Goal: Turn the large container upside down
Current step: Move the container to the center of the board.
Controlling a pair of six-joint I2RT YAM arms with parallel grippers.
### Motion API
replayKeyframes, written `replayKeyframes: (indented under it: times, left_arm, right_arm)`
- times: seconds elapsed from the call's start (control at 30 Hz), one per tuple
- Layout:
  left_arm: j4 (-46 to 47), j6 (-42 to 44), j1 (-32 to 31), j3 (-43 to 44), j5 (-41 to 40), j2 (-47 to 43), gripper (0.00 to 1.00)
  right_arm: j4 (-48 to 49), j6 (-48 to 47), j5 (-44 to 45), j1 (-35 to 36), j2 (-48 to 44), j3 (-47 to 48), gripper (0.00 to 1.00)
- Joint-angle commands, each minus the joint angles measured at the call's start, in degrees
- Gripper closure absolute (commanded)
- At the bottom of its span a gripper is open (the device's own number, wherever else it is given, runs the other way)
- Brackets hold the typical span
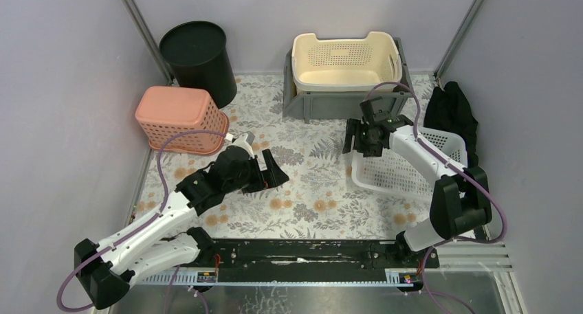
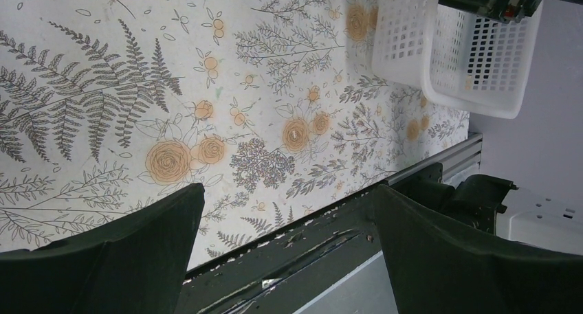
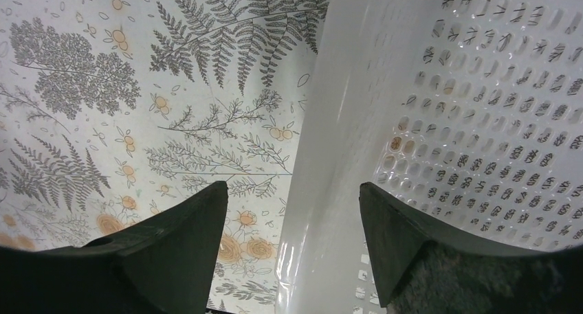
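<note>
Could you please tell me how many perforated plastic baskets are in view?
3: a pink basket at the left beside the black bin, a cream basket in the grey crate at the back, a white basket at the right. None appears hidden.

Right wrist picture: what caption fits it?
Open right end effector straddles the rim of the white basket, over a flowery tablecloth.

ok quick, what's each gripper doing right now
Left gripper: open, holding nothing.
Right gripper: open, astride the wall of the white basket.
</note>
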Motion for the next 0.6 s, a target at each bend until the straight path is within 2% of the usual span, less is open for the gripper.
replayKeyframes:
  times: [0.0,0.33,0.57]
  left_arm:
    - [0.6,0.0,-0.3,-1.1,-0.3,-0.5,0.00]
    - [0.7,-0.1,-0.3,-1.8,-0.5,-0.9,0.00]
    - [0.9,-0.2,-0.3,-2.2,-0.5,-0.9,0.00]
  right_arm:
    - [1.1,0.5,1.7,1.3,1.2,0.4,0.23]
    - [1.7,0.5,1.6,2.2,2.8,0.1,0.23]
    - [2.1,0.5,0.9,3.0,3.1,-0.3,0.33]
